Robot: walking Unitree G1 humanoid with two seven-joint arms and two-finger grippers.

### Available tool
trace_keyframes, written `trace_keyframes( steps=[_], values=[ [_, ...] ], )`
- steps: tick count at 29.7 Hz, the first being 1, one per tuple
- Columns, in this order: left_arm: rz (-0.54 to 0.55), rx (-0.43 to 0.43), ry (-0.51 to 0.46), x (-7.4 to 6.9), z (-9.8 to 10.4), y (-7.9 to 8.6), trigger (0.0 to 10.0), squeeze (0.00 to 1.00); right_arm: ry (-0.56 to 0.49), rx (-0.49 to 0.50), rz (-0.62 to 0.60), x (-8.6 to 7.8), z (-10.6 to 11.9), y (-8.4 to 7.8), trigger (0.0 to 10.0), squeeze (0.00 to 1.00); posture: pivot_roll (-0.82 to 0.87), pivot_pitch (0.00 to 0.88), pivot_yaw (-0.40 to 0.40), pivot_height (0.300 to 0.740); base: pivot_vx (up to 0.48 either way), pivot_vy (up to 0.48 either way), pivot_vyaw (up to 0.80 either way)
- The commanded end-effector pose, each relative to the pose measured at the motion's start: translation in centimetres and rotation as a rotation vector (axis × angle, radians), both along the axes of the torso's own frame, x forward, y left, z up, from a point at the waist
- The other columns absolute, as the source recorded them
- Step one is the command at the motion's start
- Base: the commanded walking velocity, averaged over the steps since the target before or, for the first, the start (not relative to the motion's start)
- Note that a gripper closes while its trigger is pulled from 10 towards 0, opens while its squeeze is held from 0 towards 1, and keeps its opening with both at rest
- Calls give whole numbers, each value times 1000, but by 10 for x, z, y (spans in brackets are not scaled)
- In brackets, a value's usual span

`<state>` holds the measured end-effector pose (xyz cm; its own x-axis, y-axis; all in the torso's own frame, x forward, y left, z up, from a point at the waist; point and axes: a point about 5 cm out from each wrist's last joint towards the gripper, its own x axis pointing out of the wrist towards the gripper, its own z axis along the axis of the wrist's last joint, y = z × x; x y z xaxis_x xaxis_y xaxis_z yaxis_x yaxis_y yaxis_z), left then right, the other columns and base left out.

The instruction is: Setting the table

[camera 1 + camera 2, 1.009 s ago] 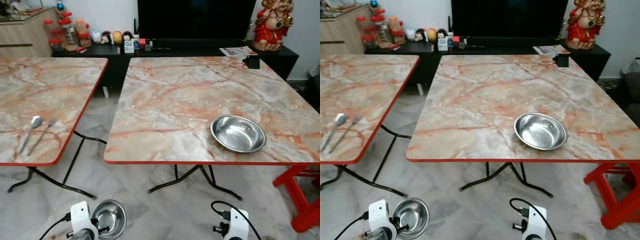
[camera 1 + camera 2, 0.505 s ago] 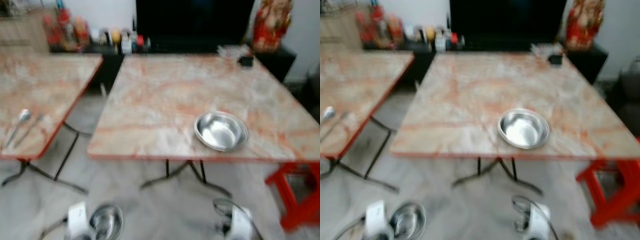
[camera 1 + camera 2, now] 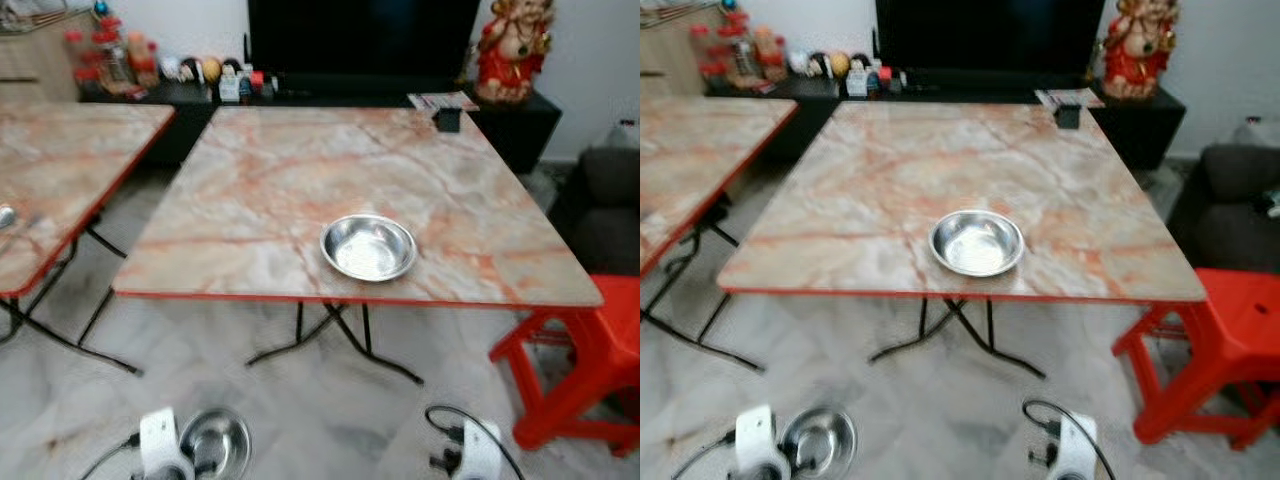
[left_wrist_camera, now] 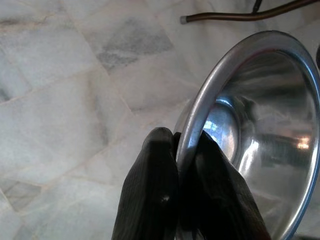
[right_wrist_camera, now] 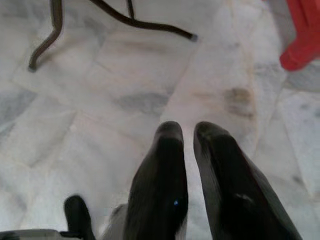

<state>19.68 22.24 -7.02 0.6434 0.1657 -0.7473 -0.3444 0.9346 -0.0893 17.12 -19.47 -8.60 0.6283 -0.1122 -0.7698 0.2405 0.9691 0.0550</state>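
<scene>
One steel bowl (image 3: 368, 247) sits on the marble-patterned table (image 3: 250, 180), close to its near red edge. A second steel bowl (image 3: 215, 442) hangs low over the floor by my left arm. In the left wrist view my left gripper (image 4: 182, 142) is shut on that bowl's (image 4: 265, 125) rim, one finger inside and one outside. My right gripper (image 5: 190, 131) hangs over the floor tiles, shut with nothing in it. At the far left, the tip of a spoon (image 3: 5, 215) lies on a second table (image 3: 70, 170).
A red plastic stool (image 3: 585, 345) stands at the table's right front corner, with a dark sofa (image 3: 605, 205) behind it. Black folding legs (image 3: 335, 345) spread under the table. A dark TV cabinet (image 3: 350, 95) with small items and a red figurine (image 3: 510, 50) lines the back wall.
The whole picture has slid left, so the camera has moved right; the stool and sofa have come into view. My left gripper still holds its bowl.
</scene>
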Motion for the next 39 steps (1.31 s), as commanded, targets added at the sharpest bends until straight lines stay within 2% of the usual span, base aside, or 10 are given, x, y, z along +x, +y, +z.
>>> trace_keyframes(
  steps=[1,20,39],
  values=[
    [-9,-3,-18,6,3,-4,10000,0,-1,-25,1,1,2,-7,10000,0,-40,0,4,740,0,-394,0],
    [1,-12,-29,9,4,-5,10000,0,-3,-19,-33,0,1,-9,10000,0,-40,0,-3,740,51,-376,0],
    [-12,2,-45,5,1,-13,10000,0,-9,-17,-33,3,3,-10,10000,0,-33,0,-20,740,44,0,0]
  ],
)
